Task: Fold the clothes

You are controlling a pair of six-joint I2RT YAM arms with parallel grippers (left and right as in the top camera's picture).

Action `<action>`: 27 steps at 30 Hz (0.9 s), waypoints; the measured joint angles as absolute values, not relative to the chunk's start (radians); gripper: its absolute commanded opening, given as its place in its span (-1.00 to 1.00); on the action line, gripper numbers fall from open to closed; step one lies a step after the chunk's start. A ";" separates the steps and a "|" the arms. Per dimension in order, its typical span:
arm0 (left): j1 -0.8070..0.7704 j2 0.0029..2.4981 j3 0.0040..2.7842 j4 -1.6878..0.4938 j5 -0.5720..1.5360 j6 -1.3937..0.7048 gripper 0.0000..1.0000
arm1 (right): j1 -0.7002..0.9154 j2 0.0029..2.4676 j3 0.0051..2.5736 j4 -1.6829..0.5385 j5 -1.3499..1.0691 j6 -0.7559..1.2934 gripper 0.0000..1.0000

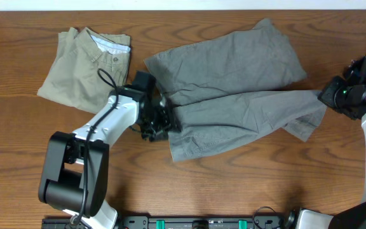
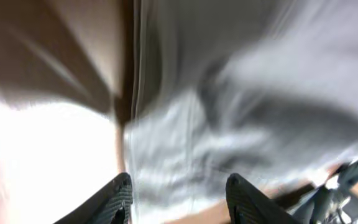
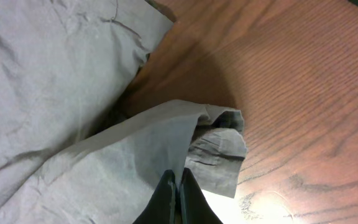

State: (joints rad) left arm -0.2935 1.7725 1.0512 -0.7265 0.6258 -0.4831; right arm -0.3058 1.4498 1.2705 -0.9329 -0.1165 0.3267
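The mid-grey shorts (image 1: 234, 76) lie spread across the middle of the table, both legs reaching right. My left gripper (image 1: 161, 121) is at their left waist end; in the left wrist view its fingers (image 2: 179, 186) are open, with blurred grey cloth (image 2: 229, 124) between and beyond them. My right gripper (image 1: 323, 97) is at the near leg's right end. In the right wrist view its fingers (image 3: 179, 180) are shut on an edge of the grey cloth (image 3: 73, 93), beside a turned-up hem. The olive-khaki shorts (image 1: 84, 67) lie folded at the back left.
The wooden table (image 1: 253, 184) shows bare in front of the grey shorts and to the right of the hem (image 3: 303, 93). The left arm's black base (image 1: 68, 178) stands at the front left, and the olive-khaki pair lies just behind the left arm.
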 measured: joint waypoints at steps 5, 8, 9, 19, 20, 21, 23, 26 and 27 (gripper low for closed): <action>-0.326 1.773 1.049 -0.825 0.629 -0.464 0.00 | -0.306 1.450 1.271 -0.928 -0.117 0.327 -0.97; -0.347 1.773 1.042 -0.826 0.620 -0.462 0.00 | -0.306 1.450 1.271 -0.925 -0.117 0.327 -0.98; -0.356 1.773 1.039 -0.826 0.609 -0.462 0.01 | -0.306 1.450 1.271 -0.923 -0.117 0.327 -0.98; -0.438 1.773 1.003 -0.803 0.525 -0.477 -0.71 | -0.306 1.450 1.271 -0.922 -0.117 0.327 -0.97; -0.439 1.773 1.003 -0.802 0.526 -0.481 -0.74 | -0.306 1.450 1.271 -0.921 -0.117 0.327 -0.97; -0.439 1.773 1.003 -0.801 0.531 -0.479 -0.81 | -0.306 1.450 1.271 -0.921 -0.117 0.327 -0.97; -0.439 1.773 1.003 -0.799 0.543 -0.480 -0.88 | -0.306 1.450 1.271 -0.919 -0.117 0.327 -0.97; -0.439 1.772 1.003 -0.799 0.551 -0.477 -0.88 | -0.306 1.450 1.271 -0.916 -0.116 0.327 -0.98; -0.439 1.771 1.003 -0.800 0.551 -0.477 -0.88 | -0.306 1.450 1.271 -0.914 -0.116 0.327 -0.97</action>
State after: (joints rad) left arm -0.4385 1.7710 1.0027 -0.7998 0.5507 -0.4774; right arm -0.3058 1.4498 1.2705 -0.9142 -0.1162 0.3267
